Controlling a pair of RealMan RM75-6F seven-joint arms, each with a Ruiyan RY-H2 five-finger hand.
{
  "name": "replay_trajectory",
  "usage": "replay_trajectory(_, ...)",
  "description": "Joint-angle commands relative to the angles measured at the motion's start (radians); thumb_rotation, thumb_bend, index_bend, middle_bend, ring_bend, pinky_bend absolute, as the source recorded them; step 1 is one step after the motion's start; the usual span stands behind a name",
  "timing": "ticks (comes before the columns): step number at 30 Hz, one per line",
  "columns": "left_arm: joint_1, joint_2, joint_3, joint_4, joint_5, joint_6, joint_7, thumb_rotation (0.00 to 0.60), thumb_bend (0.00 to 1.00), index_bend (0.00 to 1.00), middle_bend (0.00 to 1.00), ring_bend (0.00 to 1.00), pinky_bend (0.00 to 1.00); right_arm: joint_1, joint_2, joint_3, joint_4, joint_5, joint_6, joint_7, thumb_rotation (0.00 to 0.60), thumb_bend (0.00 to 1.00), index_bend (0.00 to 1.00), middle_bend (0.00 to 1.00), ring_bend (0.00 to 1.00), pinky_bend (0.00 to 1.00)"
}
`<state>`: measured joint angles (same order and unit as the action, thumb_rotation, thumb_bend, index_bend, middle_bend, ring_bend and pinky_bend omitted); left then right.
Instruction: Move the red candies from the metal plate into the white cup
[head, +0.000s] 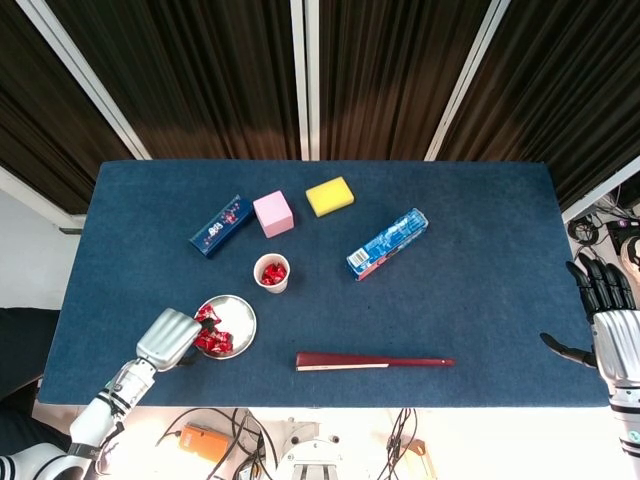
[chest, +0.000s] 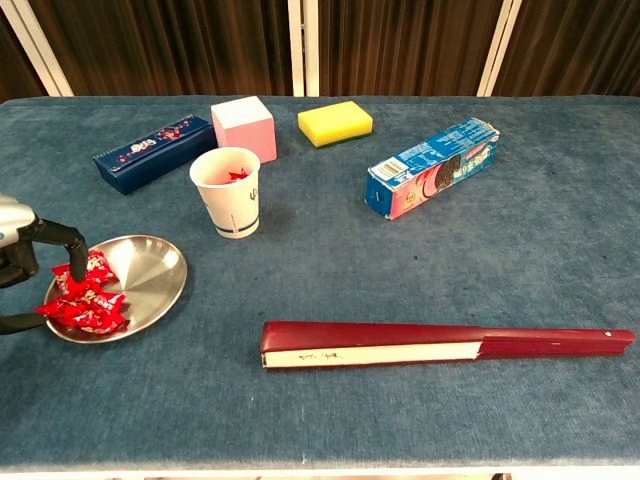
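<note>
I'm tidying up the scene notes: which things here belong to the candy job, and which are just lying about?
Belong to the job:
red candies
metal plate
white cup
left hand, at the plate

Lying about:
pink cube
yellow sponge
dark blue box
cookie box
closed red fan

White cup (chest: 228, 190) stands just beyond the metal plate (chest: 150, 275); pink block (chest: 244, 126) crowds behind it.

The plate (chest: 150, 285) lies at the table's (chest: 400, 250) front left, candies (chest: 82, 298) on its left half, the left hand (chest: 20, 262) over them. The cup (chest: 228, 192) stands just behind the plate. The fan (chest: 440, 343) lies right of the plate.
</note>
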<state>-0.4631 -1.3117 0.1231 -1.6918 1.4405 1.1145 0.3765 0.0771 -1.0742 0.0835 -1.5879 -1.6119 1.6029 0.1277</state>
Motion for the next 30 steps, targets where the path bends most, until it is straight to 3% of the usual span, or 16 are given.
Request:
replay_trajectory(1, -0.006, -0.011, -0.012, 0.013, -0.014, -0.019, 0.008, 0.600, 0.23, 0.44, 0.92, 0.83, 0.69, -0.002, 0.001, 0.000, 0.000, 0.001, 0.002, 0.000, 0.600, 0.12, 0.00, 0.00, 0.00, 0.00)
replay_trajectory(30, -0.022, -0.069, -0.036, 0.076, -0.060, -0.113, 0.029, 0.600, 0.25, 0.48, 0.92, 0.83, 0.69, 0.001, 0.000, 0.000, -0.009, 0.010, -0.007, -0.013, 0.600, 0.12, 0.00, 0.00, 0.00, 0.00)
